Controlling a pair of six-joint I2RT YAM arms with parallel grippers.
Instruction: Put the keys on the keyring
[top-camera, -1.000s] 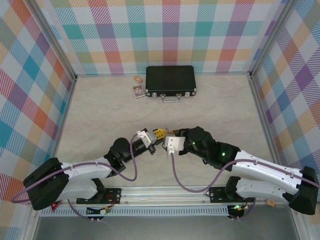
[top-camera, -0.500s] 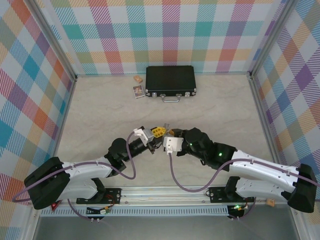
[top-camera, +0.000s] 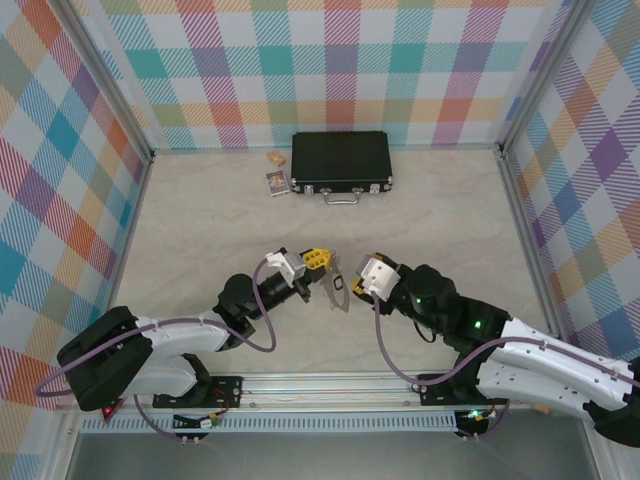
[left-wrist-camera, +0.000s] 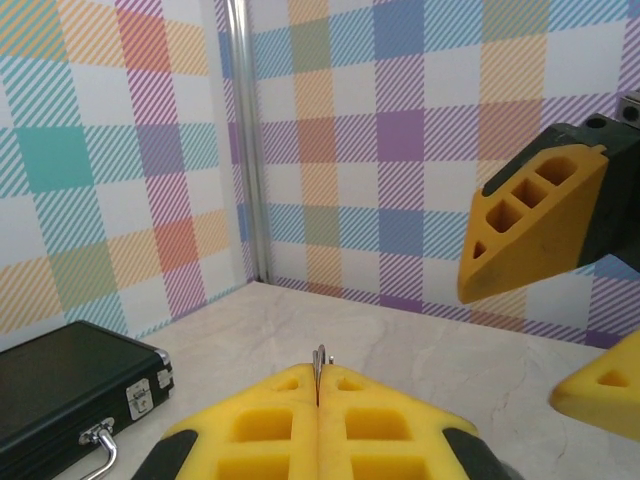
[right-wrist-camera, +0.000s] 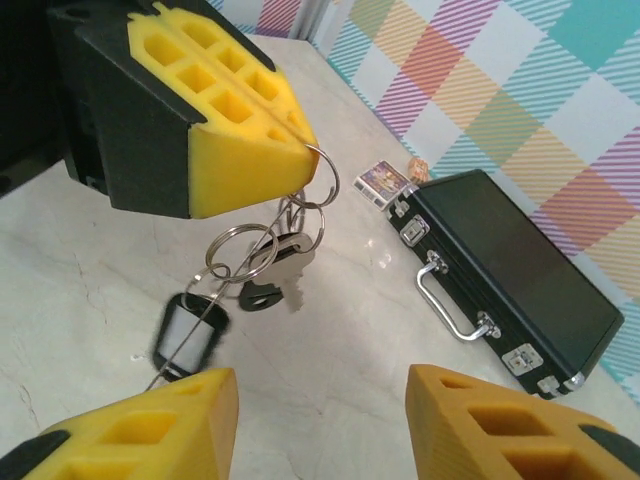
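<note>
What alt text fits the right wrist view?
The left gripper, shut, pinches a keyring with keys dangling below. The right gripper is open at the bottom edge; a black case lies at right.

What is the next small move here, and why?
Probably keep the left gripper up while the right one moves in to take its load. Its jaws are shut on the thin grey metal keyring. The small metal keys with black tags already seem to hang from its wire loops. The right gripper has its jaws open, holding nothing.
</note>
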